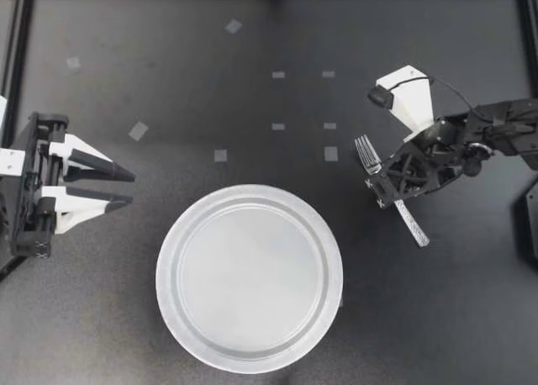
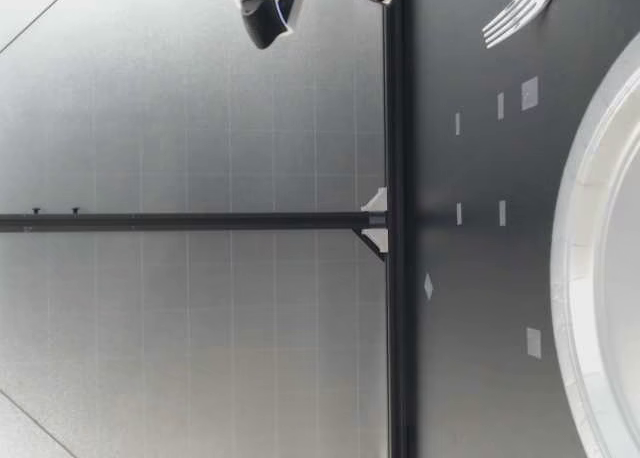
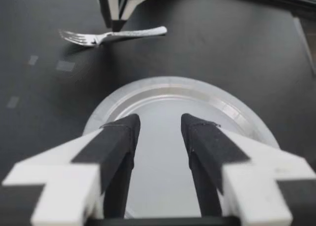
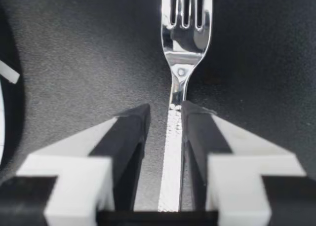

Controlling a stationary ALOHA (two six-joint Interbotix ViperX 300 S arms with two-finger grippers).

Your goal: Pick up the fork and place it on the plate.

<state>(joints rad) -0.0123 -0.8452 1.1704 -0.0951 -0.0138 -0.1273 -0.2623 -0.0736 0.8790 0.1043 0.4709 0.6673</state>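
— Where's the fork [image 1: 368, 156]?

— Out on the dark table [image 1: 168, 65], off to one side of the plate [image 1: 168, 259], not touching it. The right gripper [image 1: 385, 185] straddles its handle, jaws part open. Close up, one finger [image 4: 197, 137] seems against the handle, the other [image 4: 129, 137] a clear gap off.

— So not gripped?

— Not quite, I'd say. It should close squarely, keep the handle centred, then lift level.

— And the left gripper [image 1: 128, 187]?

— Beside the plate, jaws modestly apart, holding nothing.

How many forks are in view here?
1. The fork is to the right of the plate, its handle between my right gripper's fingers. No other fork shows, and nothing here could hide one.
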